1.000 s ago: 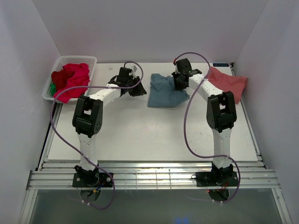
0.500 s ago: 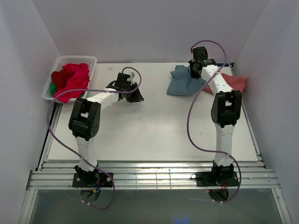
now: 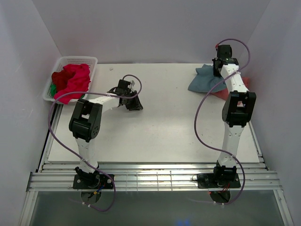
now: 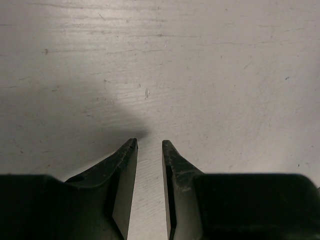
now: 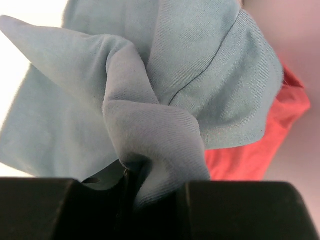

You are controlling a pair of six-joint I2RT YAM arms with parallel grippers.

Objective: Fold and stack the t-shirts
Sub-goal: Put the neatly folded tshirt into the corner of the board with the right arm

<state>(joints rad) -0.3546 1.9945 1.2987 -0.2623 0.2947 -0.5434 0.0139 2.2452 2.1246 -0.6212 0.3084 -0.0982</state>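
Right gripper [image 5: 152,192] clamps a bunch of dusty teal-blue cloth t-shirt [image 5: 210,75], far right; likely limp, light, better pinched at corners.

The left arm [image 3: 87,146] and right arm [image 3: 230,139] are white with fat black joints. A purple cable [image 3: 50,125] loops along each. The left gripper [image 4: 149,144] is black and pointy.

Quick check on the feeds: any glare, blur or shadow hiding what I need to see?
Top external: evenly lit and sharp, only faint shadows. Left wrist: table scratches crisp, a soft shadow falls beside the open left gripper. Right wrist: teal-blue t-shirt fills the frame, weave in focus; the table at upper left is blown out white; the salmon-pink t-shirt peeks out at right.
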